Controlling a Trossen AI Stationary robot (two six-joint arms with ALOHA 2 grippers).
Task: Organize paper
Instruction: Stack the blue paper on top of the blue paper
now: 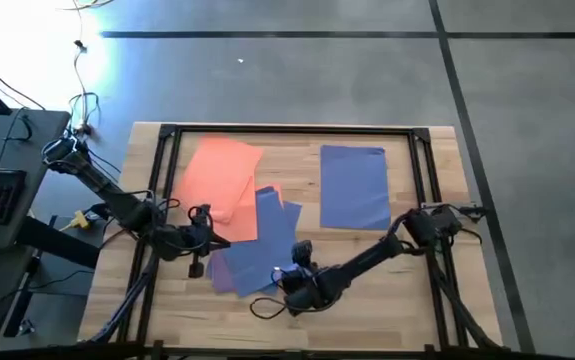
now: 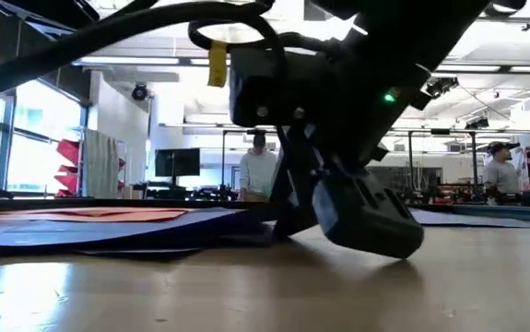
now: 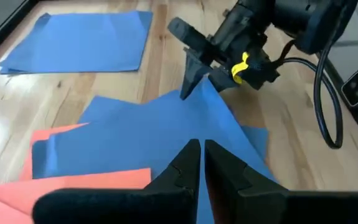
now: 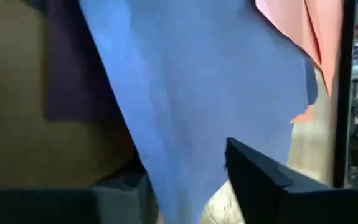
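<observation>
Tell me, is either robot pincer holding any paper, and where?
The right pincer is open around a blue sheet's corner, not yet pinching it. The left pincer is shut, holding nothing.

The left arm reaches in from the left edge of the desk (image 1: 367, 300), bent at the elbow, its wrist pointing toward the middle. The left tool (image 1: 210, 240) sits low with its two dark fingers (image 3: 182, 168) pressed together, tips touching. The right arm comes from the right edge, stretched long and low across the front. The right tool (image 1: 300, 262) is tipped down at the desk surface; its fingers (image 3: 190, 74) are still apart around a blue sheet's corner, though partly hidden
</observation>
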